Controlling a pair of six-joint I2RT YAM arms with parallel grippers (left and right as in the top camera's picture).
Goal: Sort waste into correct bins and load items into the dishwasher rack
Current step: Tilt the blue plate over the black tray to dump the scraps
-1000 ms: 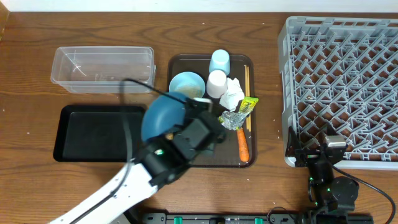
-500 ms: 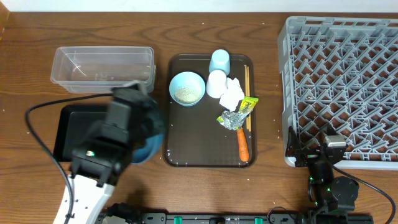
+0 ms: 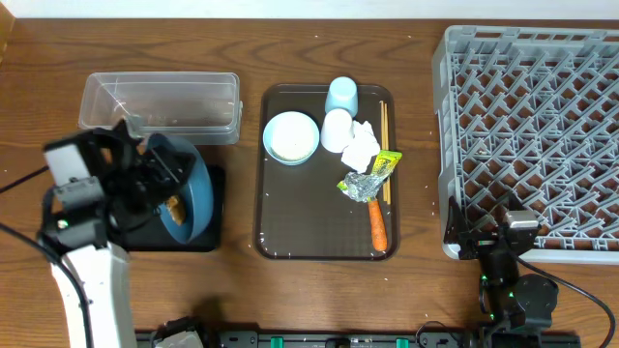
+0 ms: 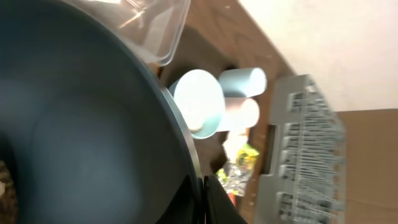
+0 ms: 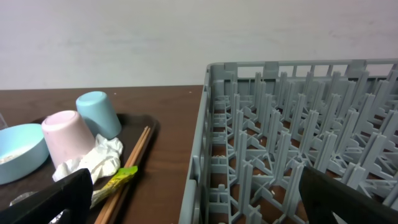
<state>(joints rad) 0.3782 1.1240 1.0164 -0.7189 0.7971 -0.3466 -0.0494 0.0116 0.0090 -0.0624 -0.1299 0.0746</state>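
Dark-blue plate (image 3: 190,186) carried off brown serving tray (image 3: 309,215), now tipped steeply over black tray (image 3: 198,240), rim clamped by left fingers (image 4: 217,205). Brown food lump (image 3: 175,206) not yet shed. Right fingers (image 5: 59,199) spread apart, parked beside rack (image 3: 451,145).

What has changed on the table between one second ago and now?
The left gripper, shut on the large dark-blue round plate, carried it leftward from the brown serving tray to above the shallow black tray, where it is tipped steeply. Everything left on the brown tray and the right gripper stayed put.
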